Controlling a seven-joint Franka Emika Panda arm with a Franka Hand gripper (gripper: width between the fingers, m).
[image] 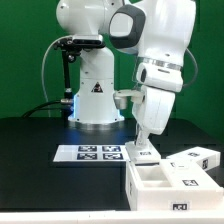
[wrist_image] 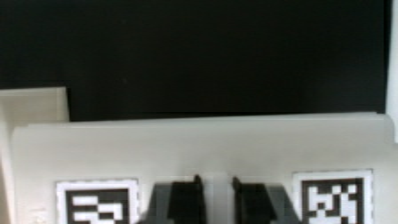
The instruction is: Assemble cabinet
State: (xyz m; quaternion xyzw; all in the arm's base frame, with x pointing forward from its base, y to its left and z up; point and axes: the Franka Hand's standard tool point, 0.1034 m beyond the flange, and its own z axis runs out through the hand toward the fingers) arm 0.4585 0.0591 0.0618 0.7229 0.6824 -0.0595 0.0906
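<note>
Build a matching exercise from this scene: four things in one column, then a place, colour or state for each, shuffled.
1. marker board
2. cabinet body
3. gripper
4. table

A. black
B. shut on the tagged panel
C. lying flat in front of the arm's base
D. open-topped box at the exterior view's lower right

Pairs: 1-C, 2-D, 3-B, 4-A

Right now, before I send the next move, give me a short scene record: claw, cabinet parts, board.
claw: shut, low over a white panel; whether it grips the panel is unclear
panel: white, two tags showing in the wrist view
cabinet body: open white box, nearer the camera than the panel
second panel: tagged, beyond the body, toward the exterior view's right
marker board: lying flat, on the exterior view's left of the panel
</note>
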